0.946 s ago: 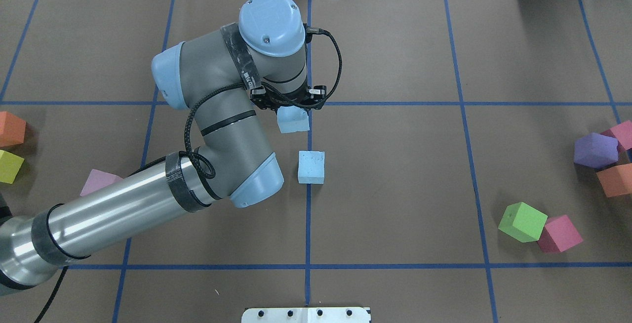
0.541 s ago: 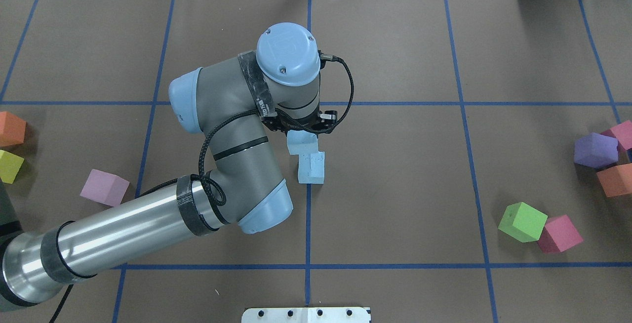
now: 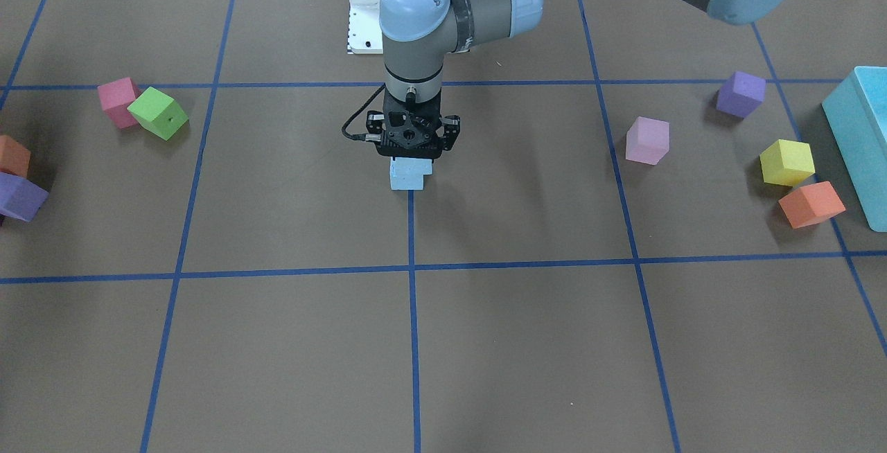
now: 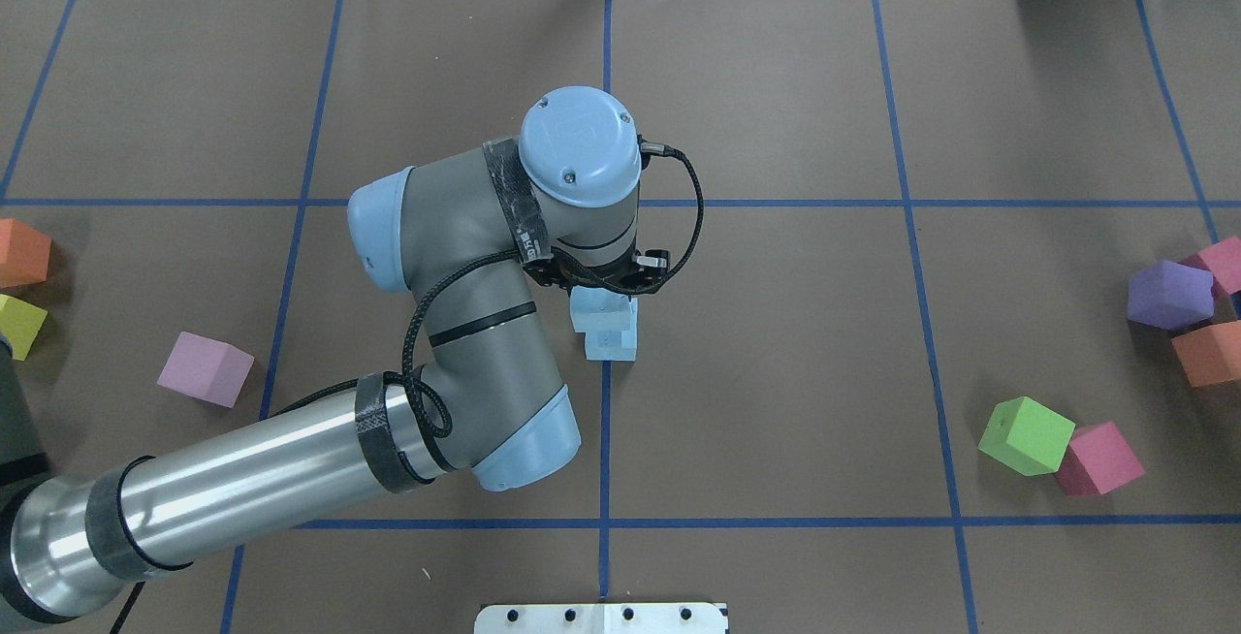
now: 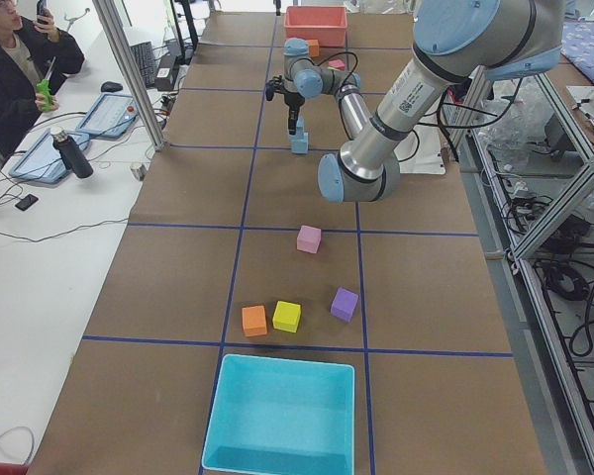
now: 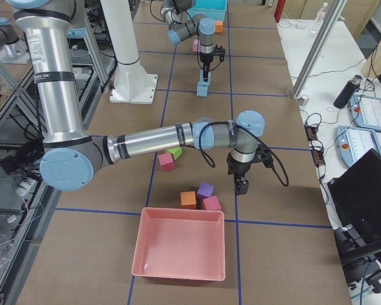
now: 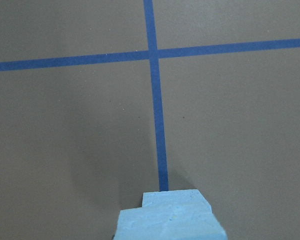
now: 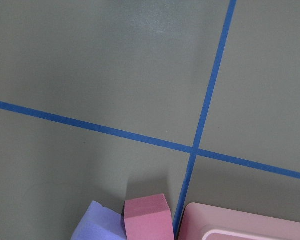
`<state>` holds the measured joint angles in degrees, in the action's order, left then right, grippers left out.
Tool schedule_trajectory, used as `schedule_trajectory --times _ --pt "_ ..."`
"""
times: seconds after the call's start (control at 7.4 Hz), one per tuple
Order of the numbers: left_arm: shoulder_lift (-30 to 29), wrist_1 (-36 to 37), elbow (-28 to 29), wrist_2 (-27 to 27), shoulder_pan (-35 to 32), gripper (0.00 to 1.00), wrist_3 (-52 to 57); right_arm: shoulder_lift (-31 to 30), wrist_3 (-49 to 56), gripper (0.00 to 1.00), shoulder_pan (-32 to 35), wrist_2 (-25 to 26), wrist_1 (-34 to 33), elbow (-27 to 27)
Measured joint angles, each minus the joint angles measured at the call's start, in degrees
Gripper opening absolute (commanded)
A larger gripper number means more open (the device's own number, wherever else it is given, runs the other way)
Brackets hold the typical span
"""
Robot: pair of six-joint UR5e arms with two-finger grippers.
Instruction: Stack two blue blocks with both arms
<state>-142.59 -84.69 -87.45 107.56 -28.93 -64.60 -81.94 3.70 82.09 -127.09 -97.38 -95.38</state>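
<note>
As our left gripper (image 4: 603, 293) clamps one blue block (image 4: 593, 310), it overlaps the second block (image 4: 615, 347) toward eleven o'clock. We cannot tell whether our right gripper (image 6: 241, 186) gapes.

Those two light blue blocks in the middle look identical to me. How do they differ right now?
The upper block is gripped by the left tool, while the lower block lies free on the table. The upper block is off-centre over the lower block and overhangs one side, so their edges do not line up. Both are pale blue cubes of like size.

Lower blue block (image 4: 613, 349) mostly under upper block (image 4: 595, 310)
</note>
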Motion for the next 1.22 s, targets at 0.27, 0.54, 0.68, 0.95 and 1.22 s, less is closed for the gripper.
schedule_trajectory --times 0.27,0.54,0.68,0.95,1.22 --pt "0.1 -0.1 0.1 -0.9 1.4 0.14 0.0 0.0 0.0 1.0 0.0 0.0 0.0 0.0" --pt "0.1 -0.2 0.2 -2.4 2.7 0.38 0.0 -0.1 0.0 1.0 0.0 0.0 0.0 0.0" --pt "0.1 -0.3 0.2 -2.6 2.8 0.75 0.1 -0.1 0.0 1.0 0.0 0.0 0.0 0.0" --pt "0.1 -0.5 0.1 -2.7 2.9 0.98 0.1 -0.1 0.0 1.0 0.0 0.0 0.0 0.0" --pt "0.2 -0.3 -0.9 -2.6 2.6 0.98 0.1 0.0 0.0 1.0 0.0 0.0 0.0 0.0"
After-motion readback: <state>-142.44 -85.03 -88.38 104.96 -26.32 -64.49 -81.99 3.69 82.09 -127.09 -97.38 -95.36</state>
